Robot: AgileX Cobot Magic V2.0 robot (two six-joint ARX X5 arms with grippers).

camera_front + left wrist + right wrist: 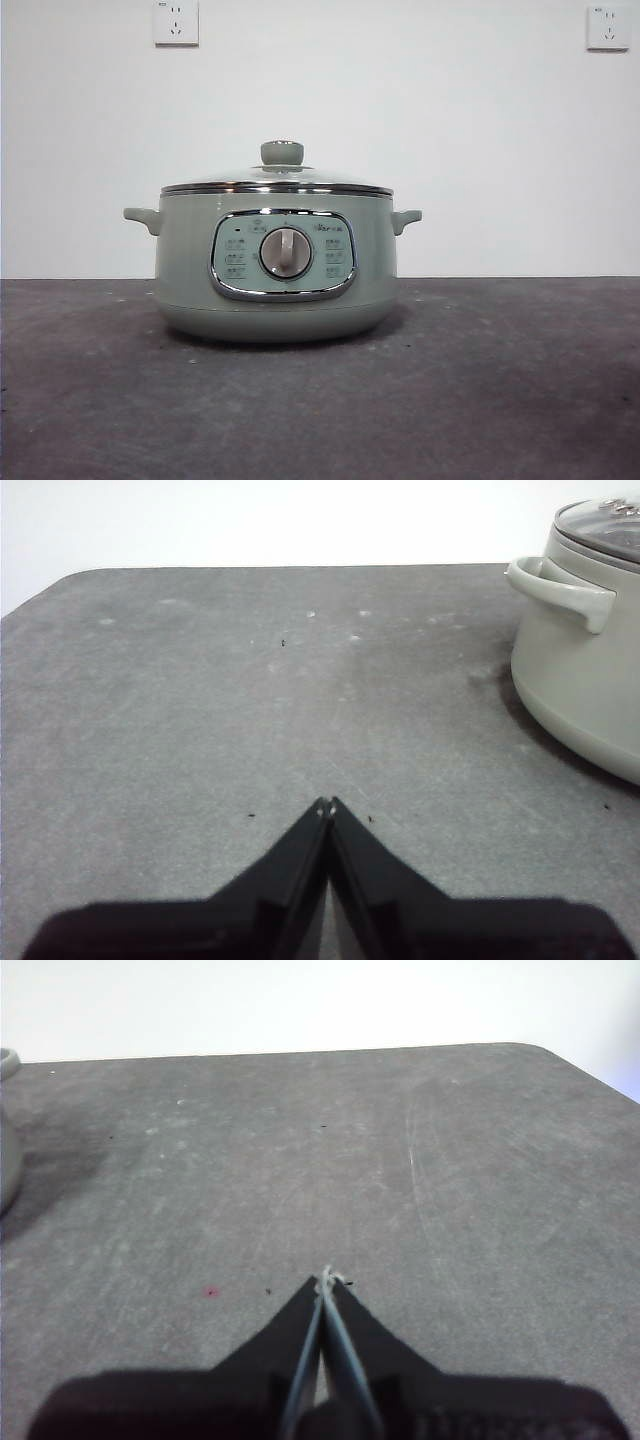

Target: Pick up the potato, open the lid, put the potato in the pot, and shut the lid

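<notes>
Sitting at the centre of the front view, the pot (275,265) rests on the dark grey surface (500,400) with the lid (278,183) closed over it, chrome rim seated all round and the green knob (282,152) upright on top. The potato shows in none of the three views, so where it lies cannot be told, and whether it is already in the pot cannot be judged through the glass from here.

The left gripper (326,804) hovers over bare surface with its fingers pressed together on nothing; the pot's side handle (560,588) appears at the upper right of that view, near but apart. The right gripper (327,1278) likewise has its fingers clenched and empty, a sliver of the pot at the far left edge of its view.

Glass and chrome make the lid stiff, slick and breakable, and probably fairly heavy; the knob is the sensible hold, pinched from the sides and lifted straight. The potato should be firm and rough-skinned, best gripped across its narrow middle.
</notes>
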